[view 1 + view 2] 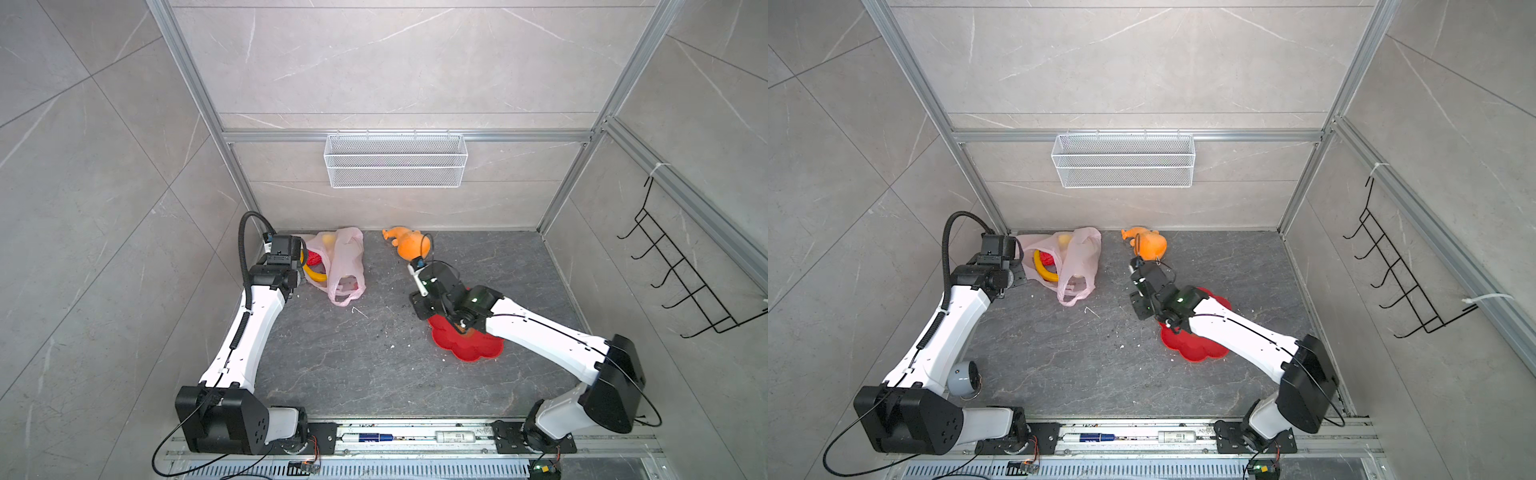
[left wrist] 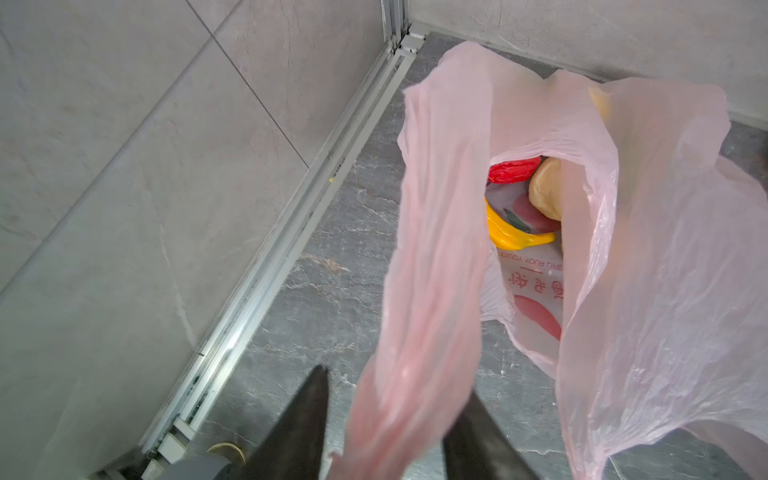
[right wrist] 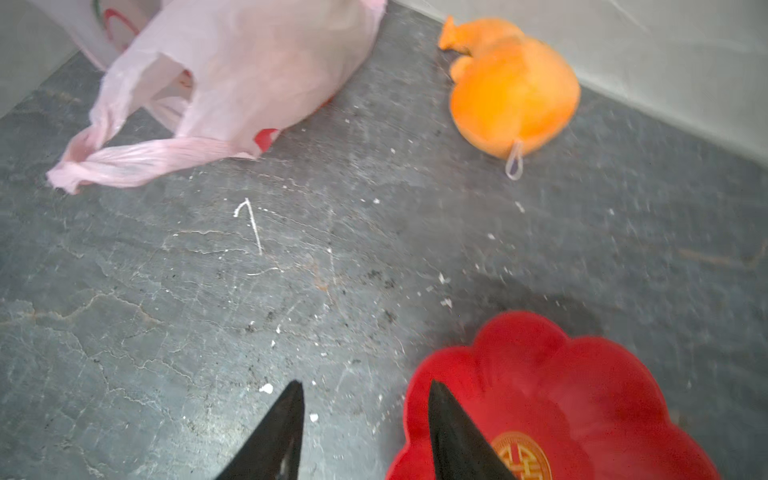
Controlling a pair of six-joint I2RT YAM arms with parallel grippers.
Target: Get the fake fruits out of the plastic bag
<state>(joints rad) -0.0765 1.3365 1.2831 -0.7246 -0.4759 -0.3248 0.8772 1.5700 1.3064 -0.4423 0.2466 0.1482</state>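
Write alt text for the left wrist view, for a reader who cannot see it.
A pale-pink plastic bag lies open on a dark stone floor, one handle loop running between the fingers of the left gripper; whether they pinch it is unclear. Inside show a yellow banana, a red fruit and a beige fruit.

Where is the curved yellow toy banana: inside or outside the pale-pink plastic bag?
Inside: the banana lies beyond the open mouth of the bag.

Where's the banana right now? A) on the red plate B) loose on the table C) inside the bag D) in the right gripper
C: the left wrist view shows the banana lying inside the bag, seen through its open mouth next to a red fruit.
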